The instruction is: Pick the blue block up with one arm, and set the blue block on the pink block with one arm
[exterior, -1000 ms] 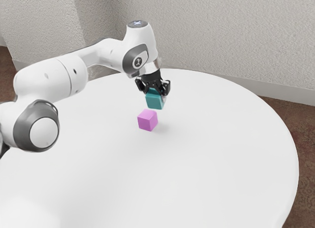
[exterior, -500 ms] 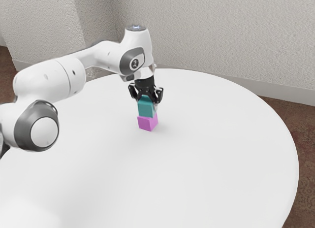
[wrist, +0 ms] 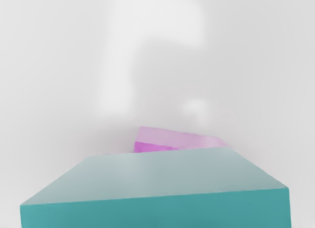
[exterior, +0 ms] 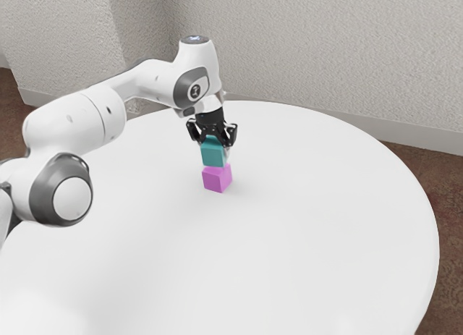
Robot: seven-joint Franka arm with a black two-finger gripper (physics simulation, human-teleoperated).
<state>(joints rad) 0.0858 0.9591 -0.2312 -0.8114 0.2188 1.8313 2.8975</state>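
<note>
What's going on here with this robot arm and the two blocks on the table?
The robot's end effector is shut on the blue block from above. That block is held just above the pink block on the white table. The stack isn't made yet, and the block is not yet released.

The blue block (exterior: 212, 154) is looking more teal, honestly. The pink block (exterior: 216, 180) is showing magenta-ish, and the table (exterior: 325, 226) is reading white.

Glossy white arm (exterior: 108, 111) of rounded segments, grey discs (exterior: 61, 197) at the joints, ending in a small black hand (exterior: 212, 140).
</note>
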